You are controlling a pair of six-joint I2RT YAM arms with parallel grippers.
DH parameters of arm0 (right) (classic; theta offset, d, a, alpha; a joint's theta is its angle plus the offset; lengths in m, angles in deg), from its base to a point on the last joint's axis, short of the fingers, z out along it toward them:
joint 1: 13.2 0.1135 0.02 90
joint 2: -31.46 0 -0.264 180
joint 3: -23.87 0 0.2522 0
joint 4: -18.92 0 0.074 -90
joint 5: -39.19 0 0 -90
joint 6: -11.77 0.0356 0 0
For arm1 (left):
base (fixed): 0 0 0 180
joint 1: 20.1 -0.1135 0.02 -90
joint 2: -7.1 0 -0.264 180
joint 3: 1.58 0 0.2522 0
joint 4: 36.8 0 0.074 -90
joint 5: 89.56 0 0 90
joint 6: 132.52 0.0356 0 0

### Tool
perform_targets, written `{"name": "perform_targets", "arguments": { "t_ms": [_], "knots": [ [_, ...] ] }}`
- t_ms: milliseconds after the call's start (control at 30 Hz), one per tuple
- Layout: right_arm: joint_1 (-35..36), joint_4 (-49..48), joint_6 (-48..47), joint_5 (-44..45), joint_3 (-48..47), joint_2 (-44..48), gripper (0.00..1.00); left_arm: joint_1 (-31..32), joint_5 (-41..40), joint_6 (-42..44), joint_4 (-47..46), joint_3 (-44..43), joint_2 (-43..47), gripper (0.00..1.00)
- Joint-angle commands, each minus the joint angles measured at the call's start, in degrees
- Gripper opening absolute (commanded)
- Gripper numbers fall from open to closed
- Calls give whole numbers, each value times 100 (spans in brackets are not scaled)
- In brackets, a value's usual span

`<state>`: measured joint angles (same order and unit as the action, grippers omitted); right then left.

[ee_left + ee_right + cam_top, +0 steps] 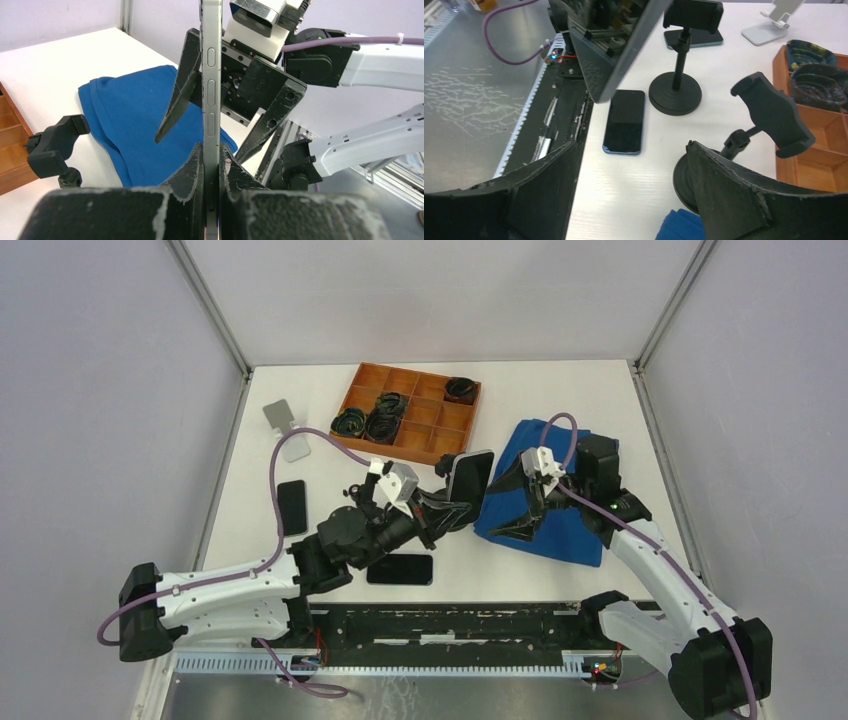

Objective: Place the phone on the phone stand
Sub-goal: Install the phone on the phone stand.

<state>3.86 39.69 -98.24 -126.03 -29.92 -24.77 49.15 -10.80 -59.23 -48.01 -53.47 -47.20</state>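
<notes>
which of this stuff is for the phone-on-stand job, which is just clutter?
Job: held phone, left gripper, open right gripper, near black stand, far black stand, white stand (target unclear).
Clutter: cloth, tray, front phone, left phone.

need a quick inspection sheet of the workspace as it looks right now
surface: white table, no spills seen
job's things: phone held upright above the table; two black stands, clamps empty; silver stand far left, empty
clutter: two spare phones lying flat; tray with black coils; blue cloth under the right arm
grippers: left gripper shut on the phone's lower end; right gripper open, fingers close by the phone
cables: purple cables looping loose over each arm
surroundings: pale walls, metal posts; metal surface in front with an amber container on it
</notes>
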Motion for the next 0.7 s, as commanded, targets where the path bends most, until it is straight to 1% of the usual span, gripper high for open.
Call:
{"name": "perform_targets", "arguments": {
  "t_ms": [0,233,333,433,533,667],
  "knots": [
    [144,-473,654,-190,-331,-15,84,28,-314,460,-1069,-247,-140,2],
    [393,-657,1257,-159,-604,-141,78,24,-168,712,-1563,-251,-414,2],
    [471,-576,1211,-81,-722,-181,77,26,-153,783,-1652,-229,-379,2],
    [464,34,498,387,-788,-219,78,18,-142,846,-1688,-159,-224,2],
    [458,893,-720,1139,-997,-340,81,15,-233,912,-1492,-100,28,2],
    [378,896,-984,1893,-1076,-530,86,16,-372,1012,-861,-131,360,2]
  ]
}}
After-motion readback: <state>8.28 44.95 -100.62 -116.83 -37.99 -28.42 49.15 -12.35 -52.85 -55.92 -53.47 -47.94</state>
